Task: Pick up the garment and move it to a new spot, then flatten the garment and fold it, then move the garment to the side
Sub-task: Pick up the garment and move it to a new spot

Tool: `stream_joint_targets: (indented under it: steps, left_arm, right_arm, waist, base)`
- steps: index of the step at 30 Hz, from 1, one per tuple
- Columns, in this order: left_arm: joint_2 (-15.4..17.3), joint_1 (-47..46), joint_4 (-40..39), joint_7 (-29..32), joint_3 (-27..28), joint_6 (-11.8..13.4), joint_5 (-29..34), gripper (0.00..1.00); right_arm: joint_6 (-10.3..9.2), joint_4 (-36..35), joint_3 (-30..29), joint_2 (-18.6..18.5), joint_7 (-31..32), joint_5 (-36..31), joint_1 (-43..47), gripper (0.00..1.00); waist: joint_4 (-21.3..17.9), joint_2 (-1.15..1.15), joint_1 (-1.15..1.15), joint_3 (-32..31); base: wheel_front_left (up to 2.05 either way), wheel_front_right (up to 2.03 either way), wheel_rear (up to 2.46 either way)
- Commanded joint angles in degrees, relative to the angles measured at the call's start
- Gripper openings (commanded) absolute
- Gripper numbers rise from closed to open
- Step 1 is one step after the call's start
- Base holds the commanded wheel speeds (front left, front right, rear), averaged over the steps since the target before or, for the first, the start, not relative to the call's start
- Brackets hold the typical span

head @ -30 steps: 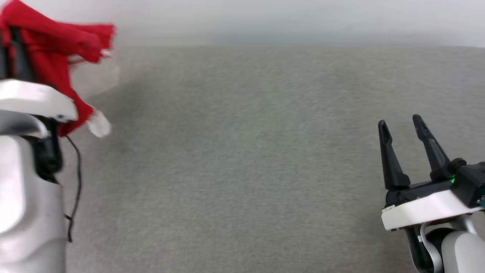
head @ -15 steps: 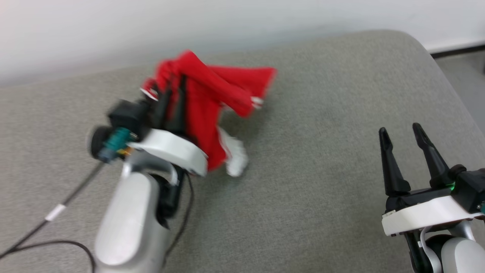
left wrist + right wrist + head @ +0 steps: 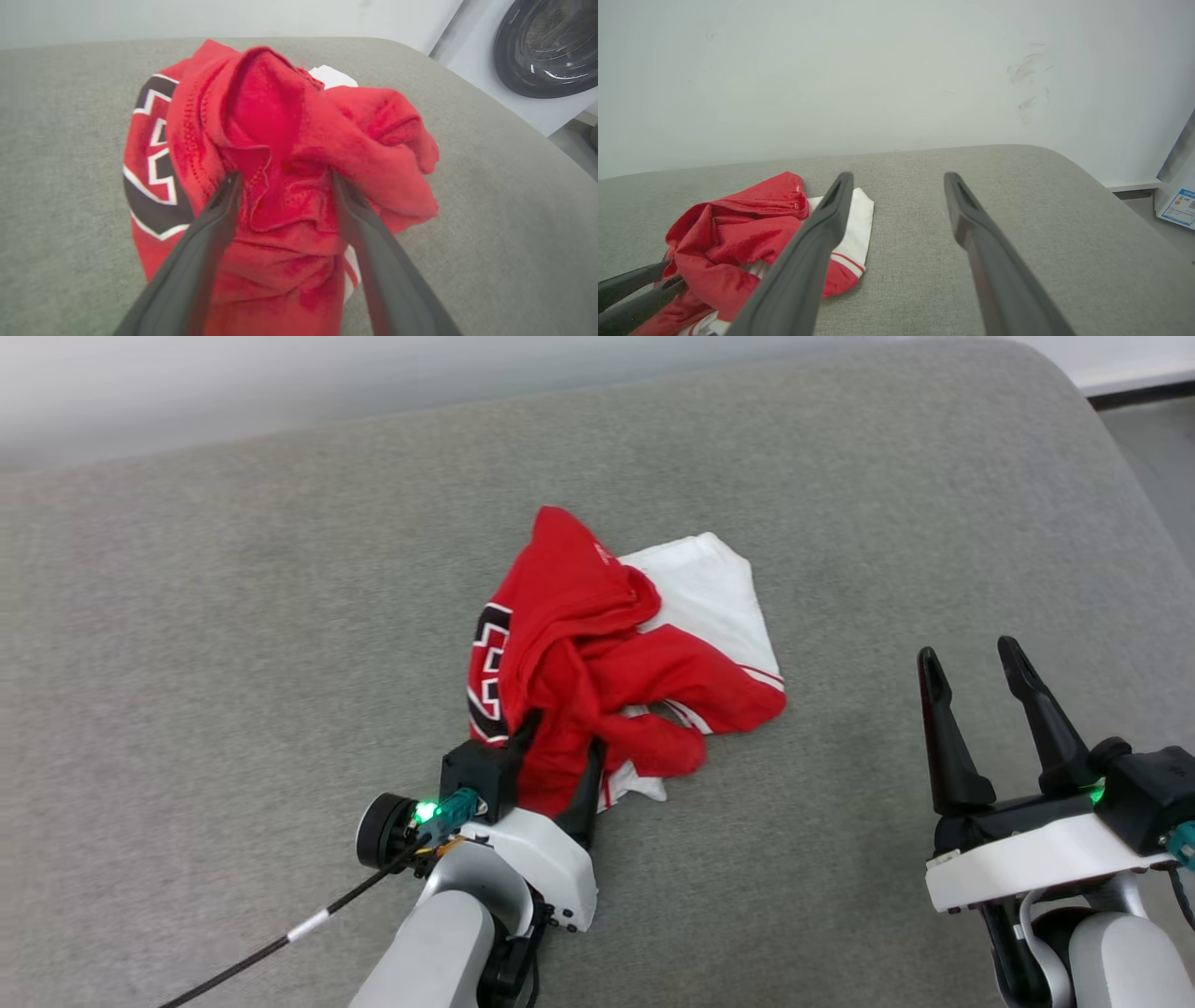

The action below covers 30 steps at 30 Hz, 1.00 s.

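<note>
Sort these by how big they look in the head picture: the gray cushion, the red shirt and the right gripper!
1. gray cushion, far the largest.
2. red shirt, a crumpled heap.
3. right gripper, smallest; being nearer the camera, it looks bigger than it really is.

Red garment (image 3: 597, 672) crumpled on grey padded surface (image 3: 233, 616), white sleeve at far side; left gripper (image 3: 557, 756) fingers spread astride its near edge; right gripper (image 3: 971, 655) fingers apart, well clear

A grey fabric surface (image 3: 233, 616) meets a scuffed white wall (image 3: 878, 70); a dark round appliance door (image 3: 544, 46) sits beyond.
</note>
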Motion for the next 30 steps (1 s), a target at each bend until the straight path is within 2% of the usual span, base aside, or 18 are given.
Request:
stream_joint_targets:
  steps: [1,8,15,23,30]
  left_arm:
    - [-0.1,0.5,-0.5,-1.8,-0.3,0.6,-0.5,1.00]
    - [-0.1,0.3,-4.5,-7.9,-1.4,3.8,-2.4,1.00]
    - [1.9,3.3,-8.8,-9.6,2.6,7.0,-2.7,1.00]
    - [6.9,9.7,-13.5,-9.9,8.3,9.4,-4.3,1.00]
    - [9.8,14.4,-16.9,-8.2,9.1,10.6,-4.1,1.00]
  right_arm:
    - [-0.04,0.4,-0.1,0.1,-0.4,0.2,-0.6,1.00]
    - [-0.04,0.8,-1.0,0.1,0.7,-1.0,1.4,1.00]
    - [-0.04,-0.2,-2.3,-0.2,2.5,-1.9,4.0,1.00]
    - [-0.04,-1.6,-2.9,-0.1,4.4,-2.2,7.2,1.00]
    - [-0.03,-2.7,-3.8,0.0,5.7,-2.5,9.0,1.00]
  waist:
    - [1.3,0.00,0.00,-0.7]
    - [6.1,0.00,0.00,-5.1]
    - [9.8,0.00,0.00,-9.0]
    - [10.7,0.00,0.00,-11.6]
    - [10.3,0.00,0.00,-12.9]
  base:
    - [0.00,0.00,0.00]
    - [0.00,0.00,0.00]
    - [0.00,0.00,0.00]
    - [0.00,0.00,0.00]
    - [0.00,0.00,0.00]
